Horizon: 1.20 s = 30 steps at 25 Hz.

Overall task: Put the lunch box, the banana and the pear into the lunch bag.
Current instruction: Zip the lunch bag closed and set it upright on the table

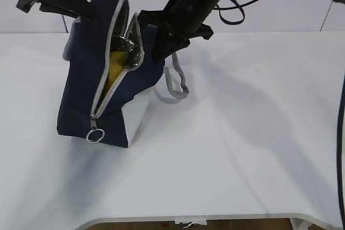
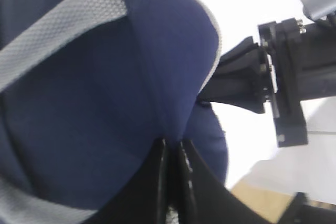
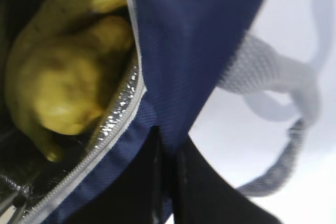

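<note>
narrow unzipped slot of lunch bag (image 1: 116, 87) near desk (image 1: 242, 149) back-left corner, pear (image 3: 68, 87) and banana (image 3: 31, 124) filling it, both arms crowding above, desk right half free

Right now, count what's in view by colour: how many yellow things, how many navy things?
Yellow: 2, the pear and the banana curved around it, both inside the bag
Navy: 1, the lunch bag
Total: 3
</note>
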Tool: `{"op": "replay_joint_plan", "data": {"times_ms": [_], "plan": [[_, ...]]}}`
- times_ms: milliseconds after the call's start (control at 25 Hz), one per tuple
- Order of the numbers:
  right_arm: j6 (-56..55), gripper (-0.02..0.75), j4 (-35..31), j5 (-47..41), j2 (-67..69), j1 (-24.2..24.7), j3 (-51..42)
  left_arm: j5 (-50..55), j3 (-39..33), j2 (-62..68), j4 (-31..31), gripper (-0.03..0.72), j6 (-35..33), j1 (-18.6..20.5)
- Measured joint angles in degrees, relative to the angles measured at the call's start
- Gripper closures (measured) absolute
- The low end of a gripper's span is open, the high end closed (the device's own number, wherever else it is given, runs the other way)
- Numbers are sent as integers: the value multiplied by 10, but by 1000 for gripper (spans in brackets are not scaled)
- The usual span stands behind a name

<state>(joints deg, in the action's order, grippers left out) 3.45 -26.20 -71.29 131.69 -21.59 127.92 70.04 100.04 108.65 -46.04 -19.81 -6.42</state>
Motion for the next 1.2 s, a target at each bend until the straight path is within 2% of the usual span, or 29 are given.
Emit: {"op": "replay_joint_plan", "data": {"times_ms": [280,480,680,1200], "plan": [[2,734,101,-11,-77,0,-1,-18,0,0,-90,691,0,-51],[3,734,170,-17,-121,1,-1,-77,-3,0,-101,691,7,-85],[3,734,183,-18,-133,5,-2,-110,-3,15,-105,691,8,-106],[17,734,184,-18,-110,5,-8,-134,-3,51,-138,691,9,-129]]}}
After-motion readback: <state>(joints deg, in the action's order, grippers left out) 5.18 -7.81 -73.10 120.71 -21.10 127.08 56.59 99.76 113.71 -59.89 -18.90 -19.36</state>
